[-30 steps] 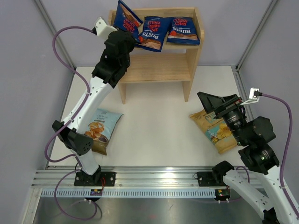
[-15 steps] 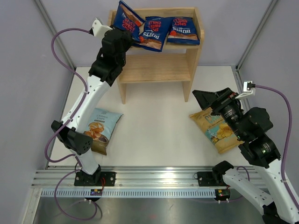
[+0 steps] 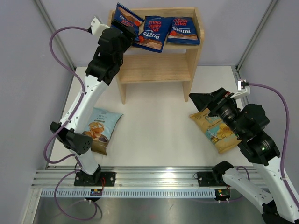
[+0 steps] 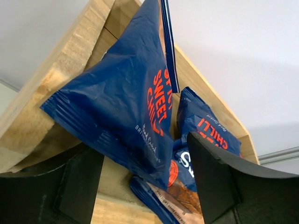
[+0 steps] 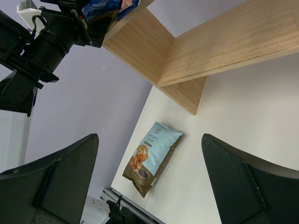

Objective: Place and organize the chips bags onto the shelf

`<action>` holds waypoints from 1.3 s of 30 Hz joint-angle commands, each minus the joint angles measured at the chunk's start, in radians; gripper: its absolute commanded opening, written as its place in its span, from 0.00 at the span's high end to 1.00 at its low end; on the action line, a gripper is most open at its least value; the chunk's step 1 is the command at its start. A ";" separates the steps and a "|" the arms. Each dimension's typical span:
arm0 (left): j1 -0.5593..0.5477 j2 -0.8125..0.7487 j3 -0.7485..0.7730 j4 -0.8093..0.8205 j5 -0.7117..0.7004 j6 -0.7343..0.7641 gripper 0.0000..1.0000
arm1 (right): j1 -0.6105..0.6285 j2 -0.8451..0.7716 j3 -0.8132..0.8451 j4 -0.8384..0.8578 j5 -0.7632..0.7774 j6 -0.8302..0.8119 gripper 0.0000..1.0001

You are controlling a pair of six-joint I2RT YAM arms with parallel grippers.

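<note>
L fingers (image 4: pixel 218 184) spread, dk blue bag (image 4: pixel 126 107) between, atop shelf (image 4: pixel 60 79).

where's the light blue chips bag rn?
Top view: the light blue bag lies flat on the table, on the left side, right beside the left arm and in front of the shelf.

Occluded and illegible items
Left arm (image 3: pixel 86 100) hides the near corner of the leftmost dark blue bag (image 3: pixel 122 15); right arm (image 3: pixel 254 133) covers the far end of the tan bag (image 3: pixel 222 138); lettering on the pale bag (image 3: pixel 102 123) is too small to read.
</note>
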 commanded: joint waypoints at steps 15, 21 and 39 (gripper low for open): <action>0.017 -0.109 -0.031 -0.048 0.031 0.132 0.66 | 0.000 0.087 0.072 -0.005 -0.082 -0.057 0.01; 0.041 -0.067 -0.028 -0.028 0.079 0.086 0.65 | -0.002 0.081 0.075 -0.013 -0.069 -0.066 0.01; 0.046 -0.093 -0.129 0.041 0.172 -0.049 0.95 | -0.002 0.058 0.069 -0.014 -0.054 -0.069 0.01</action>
